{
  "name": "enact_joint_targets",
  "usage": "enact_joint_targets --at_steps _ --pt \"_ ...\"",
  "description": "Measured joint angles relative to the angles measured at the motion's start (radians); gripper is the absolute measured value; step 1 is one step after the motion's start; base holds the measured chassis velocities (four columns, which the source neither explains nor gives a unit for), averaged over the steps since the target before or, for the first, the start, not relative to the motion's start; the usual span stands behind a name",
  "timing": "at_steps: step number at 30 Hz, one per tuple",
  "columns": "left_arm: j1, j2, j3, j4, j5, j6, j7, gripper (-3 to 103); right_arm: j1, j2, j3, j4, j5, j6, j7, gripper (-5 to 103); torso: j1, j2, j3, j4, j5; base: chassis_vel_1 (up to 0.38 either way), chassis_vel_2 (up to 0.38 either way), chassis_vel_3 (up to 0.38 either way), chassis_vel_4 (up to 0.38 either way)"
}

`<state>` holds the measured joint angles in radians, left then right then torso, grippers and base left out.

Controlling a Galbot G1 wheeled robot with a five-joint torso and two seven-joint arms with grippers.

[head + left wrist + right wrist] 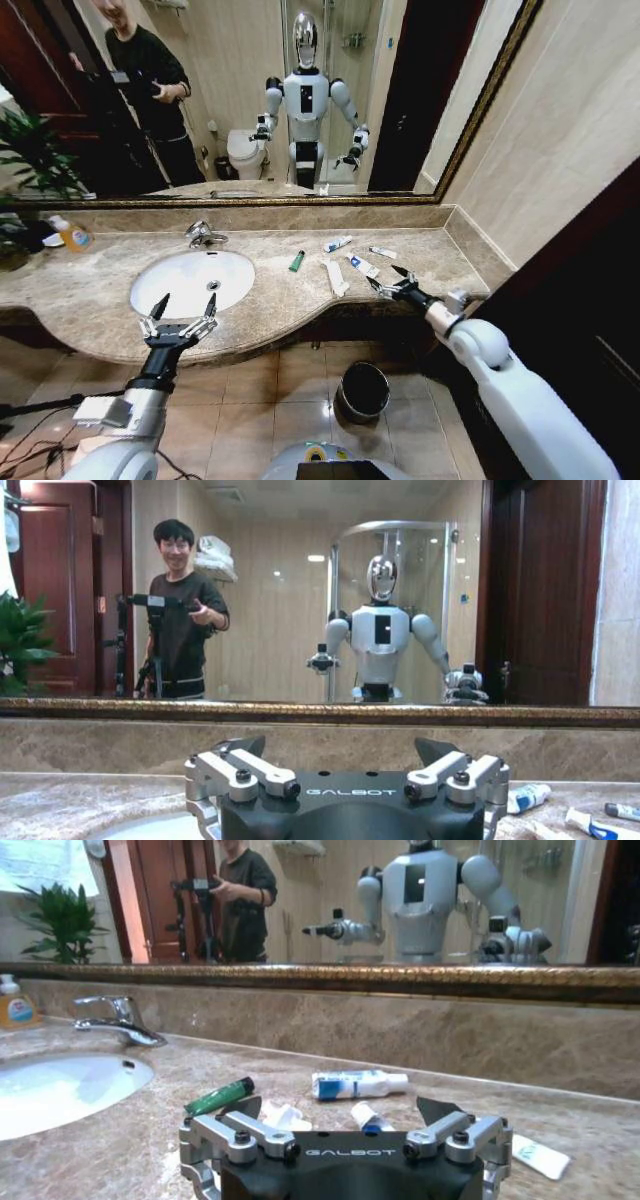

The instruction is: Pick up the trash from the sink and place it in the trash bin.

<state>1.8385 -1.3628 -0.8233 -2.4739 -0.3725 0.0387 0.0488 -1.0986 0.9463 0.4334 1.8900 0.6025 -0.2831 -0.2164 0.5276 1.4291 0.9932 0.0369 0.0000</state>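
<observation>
The white oval sink (190, 282) with its chrome tap (205, 236) is set in the beige marble counter. The trash lies on the counter to its right: a green tube (297, 261), a white-and-blue tube (337, 244), a sachet (382, 253), another tube (363, 266) and a white strip (335, 278). My right gripper (385, 281) hovers open just right of the strip; from its wrist view (340, 1108) the green tube (220, 1096) and blue-printed tube (358, 1084) lie ahead. My left gripper (183, 304) is open over the sink's front rim. The trash bin (362, 390) stands on the floor below.
An orange soap bottle (72, 236) and a plant (25, 165) stand at the counter's far left. A large mirror (300, 100) backs the counter, and a wall (540, 160) closes the right end. Cables (25, 440) lie on the tiled floor at the left.
</observation>
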Motion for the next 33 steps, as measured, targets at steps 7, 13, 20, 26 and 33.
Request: enact_joint_targets --at_steps 7,13,20,26,33 --pt "0.0 0.0 0.0 0.0 0.0 0.0 0.0 100 0.148 0.028 -0.165 -0.11 -0.024 -0.016 0.041 100 0.0 0.0 0.0 -0.0001 -0.0002 0.0 0.0 0.0 0.0" --pt "0.0 0.0 0.0 0.0 0.0 0.0 0.0 100 0.264 0.055 -0.25 -0.188 -0.014 -0.077 0.123 100 0.0 0.0 0.0 0.0001 -0.0003 0.0 0.0 0.0 0.0" --pt "0.0 0.0 0.0 0.0 0.0 0.0 0.0 100 0.275 0.088 -0.317 -0.117 0.022 -0.209 0.345 100 0.0 0.0 0.0 0.0 -0.0002 0.0 0.0 0.0 0.0" --pt "0.0 0.0 0.0 0.0 0.0 0.0 0.0 100 0.255 0.108 -0.343 -0.062 0.018 -0.245 0.426 100 0.0 0.0 0.0 0.0 -0.0001 0.0 0.0 0.0 0.0" --pt "0.0 0.0 0.0 0.0 0.0 0.0 0.0 100 0.177 0.105 -0.331 0.006 -0.004 -0.266 0.445 100 0.0 0.0 0.0 -0.0001 0.0 0.0 0.0 0.0 0.0"
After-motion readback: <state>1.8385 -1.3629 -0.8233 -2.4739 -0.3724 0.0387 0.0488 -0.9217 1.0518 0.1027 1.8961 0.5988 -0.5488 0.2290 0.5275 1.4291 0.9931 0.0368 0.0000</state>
